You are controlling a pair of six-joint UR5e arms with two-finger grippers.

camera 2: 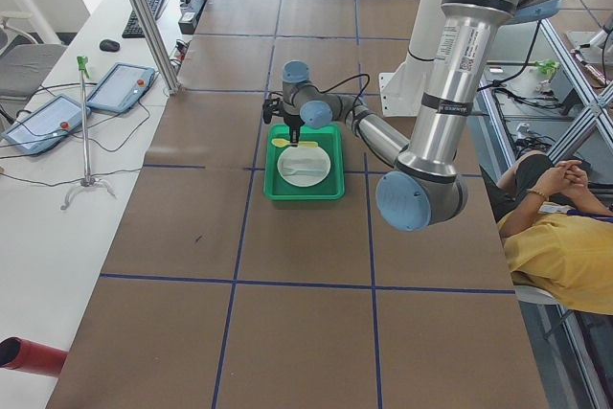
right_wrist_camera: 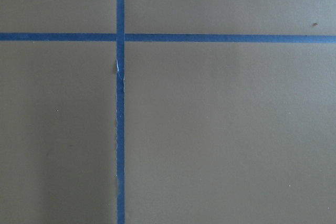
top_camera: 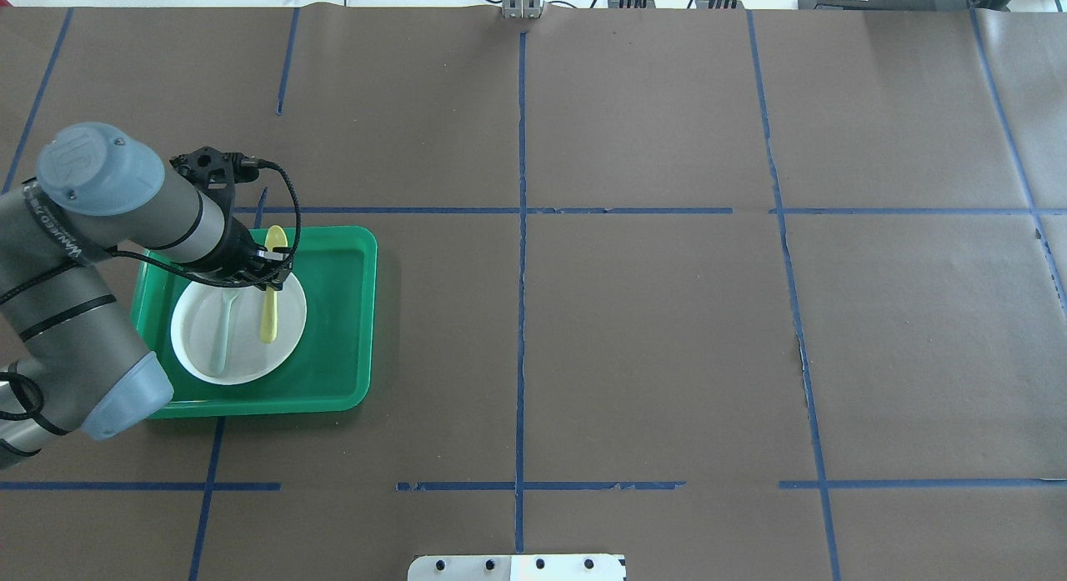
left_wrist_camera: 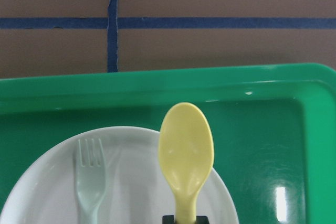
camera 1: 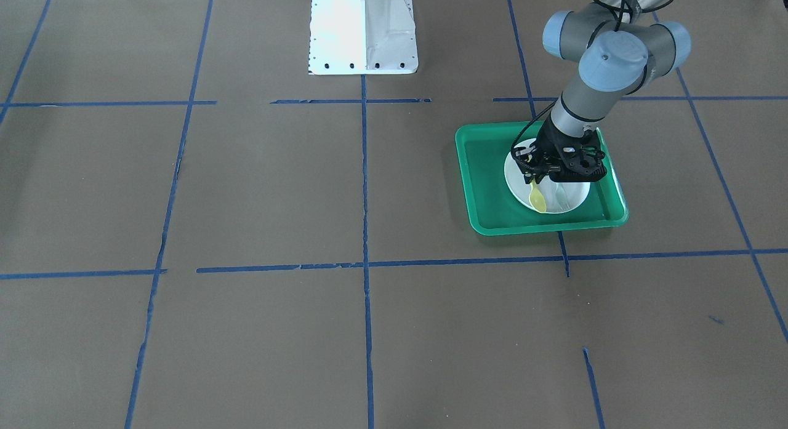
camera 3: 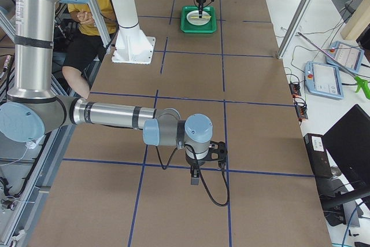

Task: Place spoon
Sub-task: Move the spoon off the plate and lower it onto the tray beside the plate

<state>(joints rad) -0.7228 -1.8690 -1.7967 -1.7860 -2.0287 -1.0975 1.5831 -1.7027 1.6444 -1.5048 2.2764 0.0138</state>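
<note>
The yellow spoon [left_wrist_camera: 186, 150] sticks out forward from my left gripper [left_wrist_camera: 184, 219], which is shut on its handle. The spoon's bowl hangs over the far rim of a white plate [left_wrist_camera: 131, 182] in a green tray [left_wrist_camera: 262, 129]. In the overhead view the left gripper [top_camera: 268, 268] grips the spoon [top_camera: 268, 314] mid-handle, low over the plate [top_camera: 200, 348]. A pale grey-green fork [left_wrist_camera: 90, 182] lies on the plate beside it. My right gripper [camera 3: 195, 179] hangs over bare table far from the tray; I cannot tell whether it is open.
The tray [top_camera: 333, 314] sits on the table's left part in the overhead view. Brown paper with blue tape lines [top_camera: 521, 231] covers the table. The white robot base [camera 1: 363, 32] stands at the table's back edge. A seated person [camera 2: 560, 237] is beside the table.
</note>
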